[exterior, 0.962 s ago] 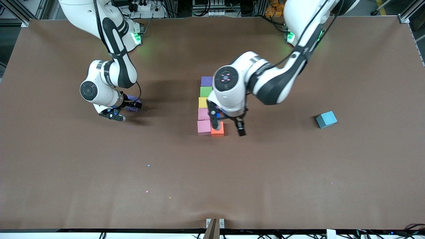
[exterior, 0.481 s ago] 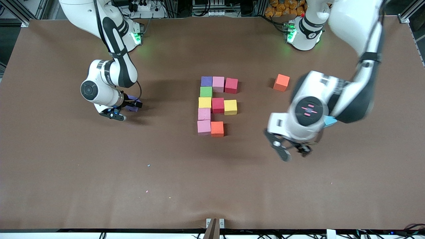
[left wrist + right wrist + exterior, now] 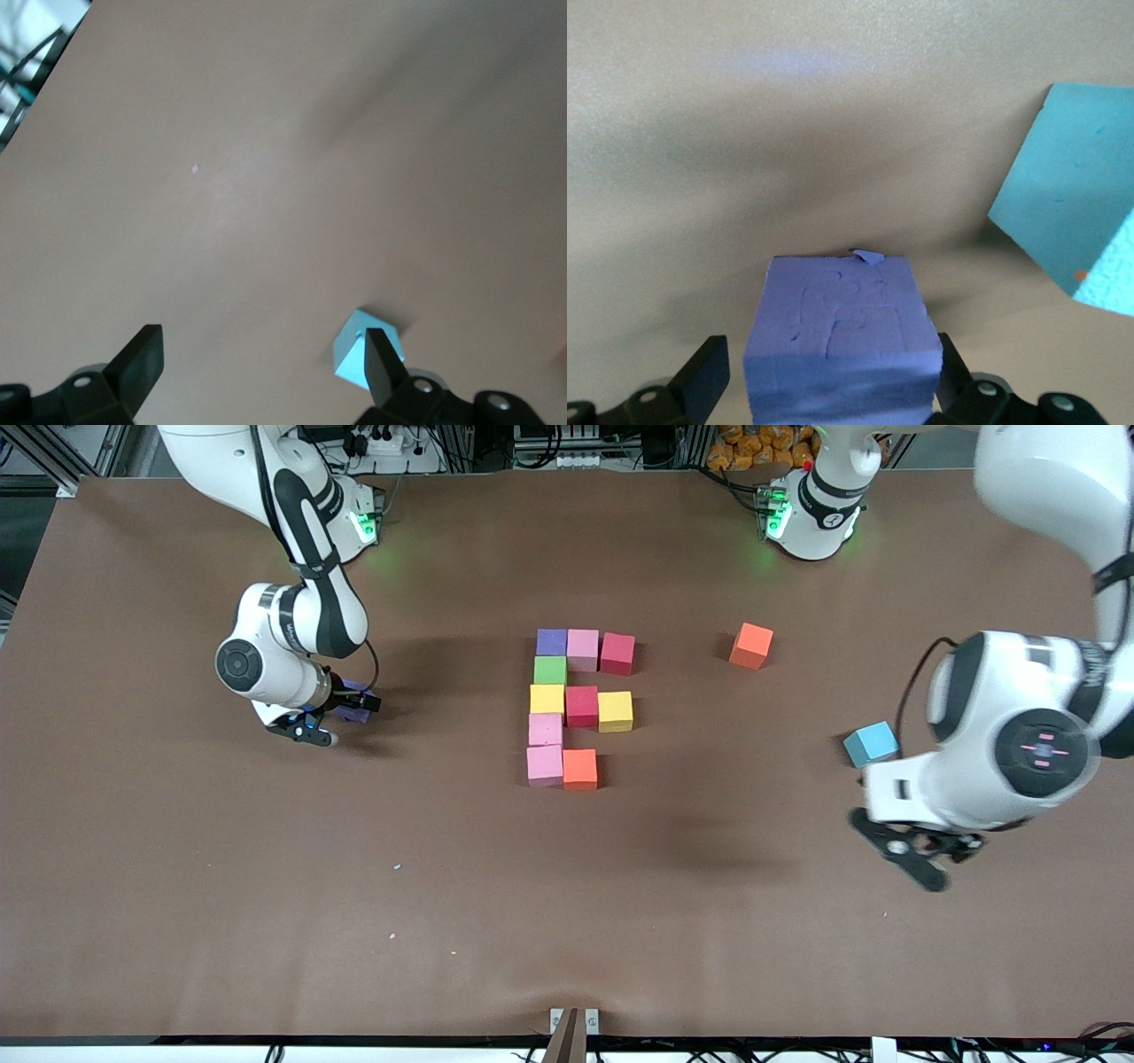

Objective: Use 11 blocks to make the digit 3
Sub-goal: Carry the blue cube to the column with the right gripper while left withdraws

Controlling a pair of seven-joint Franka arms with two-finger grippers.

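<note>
Blocks (image 3: 574,707) sit clustered mid-table, ten touching, with a lone orange block (image 3: 751,646) apart toward the left arm's end. We see the right gripper (image 3: 828,376) low at its end of the table, fingers spread around a purple block (image 3: 840,332), beside a light-blue cube (image 3: 1072,221). The left gripper (image 3: 261,354) hangs spread and empty near another light-blue cube (image 3: 870,744).

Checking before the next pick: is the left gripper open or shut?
Open: the left gripper has its fingers spread wide, nothing between them.
</note>
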